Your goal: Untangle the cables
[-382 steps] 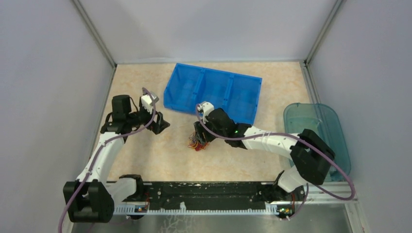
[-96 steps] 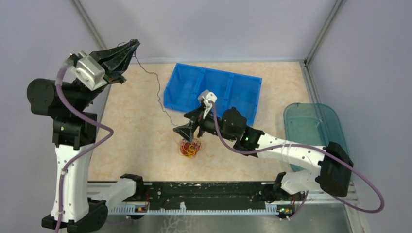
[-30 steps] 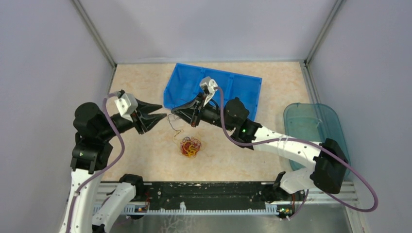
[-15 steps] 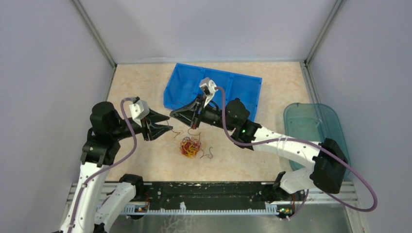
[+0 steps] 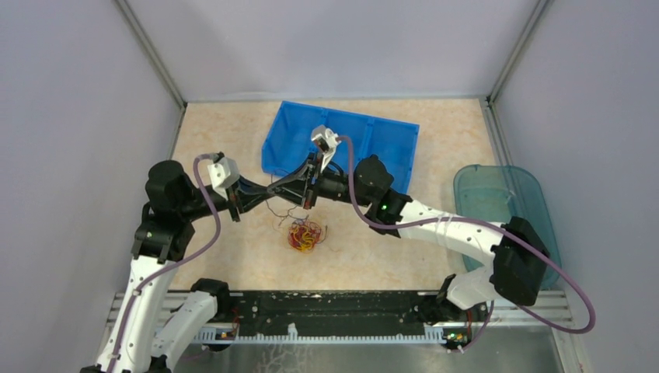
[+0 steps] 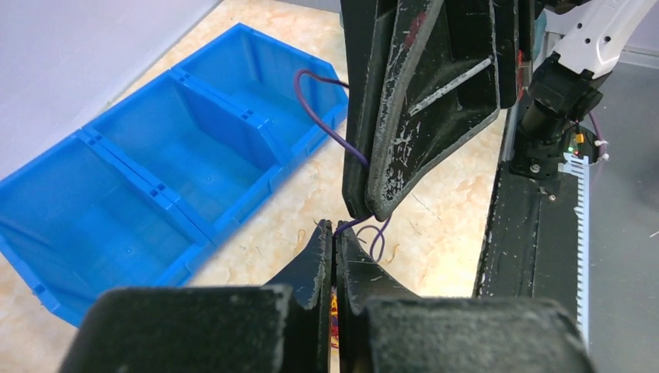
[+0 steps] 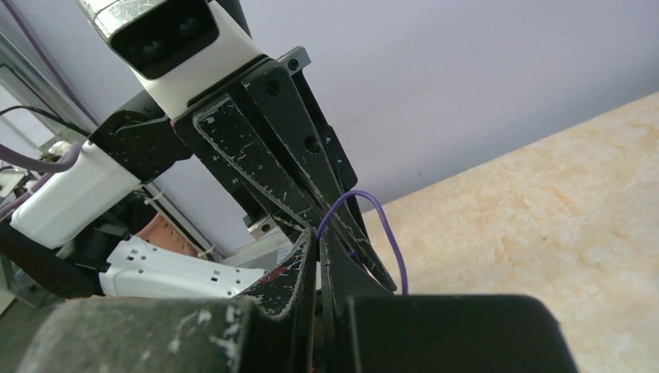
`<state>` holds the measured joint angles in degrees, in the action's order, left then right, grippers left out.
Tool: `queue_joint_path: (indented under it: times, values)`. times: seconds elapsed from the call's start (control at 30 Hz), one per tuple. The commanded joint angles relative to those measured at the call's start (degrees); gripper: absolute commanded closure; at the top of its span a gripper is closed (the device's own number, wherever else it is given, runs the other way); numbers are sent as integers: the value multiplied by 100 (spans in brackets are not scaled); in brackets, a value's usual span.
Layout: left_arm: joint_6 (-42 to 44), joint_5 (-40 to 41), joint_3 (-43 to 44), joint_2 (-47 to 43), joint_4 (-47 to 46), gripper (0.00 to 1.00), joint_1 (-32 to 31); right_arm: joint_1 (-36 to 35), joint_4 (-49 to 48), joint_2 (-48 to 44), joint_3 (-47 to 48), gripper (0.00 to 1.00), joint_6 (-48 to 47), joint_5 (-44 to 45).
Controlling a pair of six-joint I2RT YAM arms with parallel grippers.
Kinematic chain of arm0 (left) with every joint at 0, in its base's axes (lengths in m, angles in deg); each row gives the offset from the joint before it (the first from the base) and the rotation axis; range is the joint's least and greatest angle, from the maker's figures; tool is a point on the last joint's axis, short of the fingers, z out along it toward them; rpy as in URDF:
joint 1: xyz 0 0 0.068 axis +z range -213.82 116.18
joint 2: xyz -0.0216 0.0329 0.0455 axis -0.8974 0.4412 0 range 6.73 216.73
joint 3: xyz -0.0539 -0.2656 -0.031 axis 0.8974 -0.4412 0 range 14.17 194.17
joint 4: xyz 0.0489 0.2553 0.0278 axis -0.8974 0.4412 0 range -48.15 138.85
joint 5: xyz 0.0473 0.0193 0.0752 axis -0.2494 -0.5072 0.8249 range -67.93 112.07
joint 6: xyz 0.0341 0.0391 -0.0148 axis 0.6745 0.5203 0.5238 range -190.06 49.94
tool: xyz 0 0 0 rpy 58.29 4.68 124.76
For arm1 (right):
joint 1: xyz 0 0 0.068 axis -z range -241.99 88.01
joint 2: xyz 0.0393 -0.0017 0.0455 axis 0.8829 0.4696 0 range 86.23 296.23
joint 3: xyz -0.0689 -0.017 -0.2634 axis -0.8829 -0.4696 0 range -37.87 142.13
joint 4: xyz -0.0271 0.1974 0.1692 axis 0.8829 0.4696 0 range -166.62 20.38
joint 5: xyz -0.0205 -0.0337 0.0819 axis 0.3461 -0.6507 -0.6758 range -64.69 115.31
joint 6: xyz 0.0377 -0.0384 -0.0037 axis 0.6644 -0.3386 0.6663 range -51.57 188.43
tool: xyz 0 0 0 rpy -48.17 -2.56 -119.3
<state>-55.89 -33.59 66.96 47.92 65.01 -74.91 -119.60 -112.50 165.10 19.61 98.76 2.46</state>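
The cables lie as a small red, orange-yellow and dark tangle [image 5: 305, 235] on the table in front of the blue bin [image 5: 342, 146]. Above and to the left of it, my left gripper [image 5: 264, 192] and right gripper [image 5: 274, 188] meet tip to tip. Each is shut on the same thin purple strand [image 6: 330, 134]. In the left wrist view my left gripper [image 6: 336, 226] pinches one end just below the right gripper's fingers [image 6: 420, 93]. In the right wrist view the strand [image 7: 365, 194] arcs out from my right gripper [image 7: 317, 235], with the left gripper's fingers [image 7: 264, 148] right behind it.
The blue bin [image 6: 155, 171] has three compartments and stands at the back centre. A clear teal tub [image 5: 505, 214] sits at the right edge. Metal corner posts and grey walls close in the table. The black rail [image 5: 326, 307] runs along the near edge.
Half a second ago my left gripper stood open a little left of the right one. It has since moved right to the right gripper's tips and shut on the purple strand.
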Motion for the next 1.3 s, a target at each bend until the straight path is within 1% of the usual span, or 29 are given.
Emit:
queue_joint_path:
  times: [0.0, 0.03, 0.1, 0.17, 0.2, 0.27, 0.4, 0.57, 0.67, 0.7, 0.73, 0.8, 0.87, 0.93, 1.03, 1.1, 1.27]
  values:
    - [-158, 150, -74, -56, -583, 100, 28, 7, -337, -61, 396, 93, 276, -527]
    - [-187, 197, -76, -71, -667, 100, 28, 8, -305, -90, 396, 90, 294, -591]
    - [-255, 275, -49, -90, -829, 100, 28, 12, -175, -203, 371, 74, 324, -796]
    - [-308, 288, 34, -89, -965, 100, 28, 40, -12, -373, 307, 55, 305, -1137]
    - [-309, 227, 102, -81, -983, 100, 28, 65, 34, -482, 250, 50, 301, -1343]
    - [-306, 76, 246, -78, -996, 100, 28, 156, 113, -769, 91, 44, 291, -1620]
    - [-381, -101, 487, -64, -1006, 100, 28, 441, 599, -1457, -144, 40, 76, -1569]
    - [-367, -227, 625, -117, -1004, 100, 28, 959, 1182, -2004, -146, 39, -49, -1917]
    - [-331, -385, 697, -161, -1006, 100, 28, 1437, 1163, -2166, -231, 39, 80, -2069]
    - [-348, -422, 723, -166, -1004, 100, 28, 1537, 1176, -2190, -260, 39, 96, -1960]
    - [-352, -470, 743, -165, -1004, 100, 28, 1585, 1386, -2179, -230, 38, -27, -1725]
    - [-422, -568, 794, -164, -1018, 100, 28, 1602, 1794, -2017, -125, 38, -396, -1338]
    - [-533, -638, 829, -156, -1087, 100, 28, 1601, 1804, -1641, -46, 38, -535, -1358]
    - [-656, -715, 865, -143, -1175, 100, 29, 1608, 1676, -1202, 16, 39, -519, -1535]
    - [-834, -819, 916, -121, -1237, 100, 28, 1547, 1050, -776, -81, 40, -359, -1751]
    - [-950, -847, 917, -117, -1310, 100, 26, 1360, 897, -596, -26, 40, -502, -1728]
    - [-1038, -903, 917, -61, -1343, 100, 28, 692, 1387, -28, 472, 40, -1113, -1617]
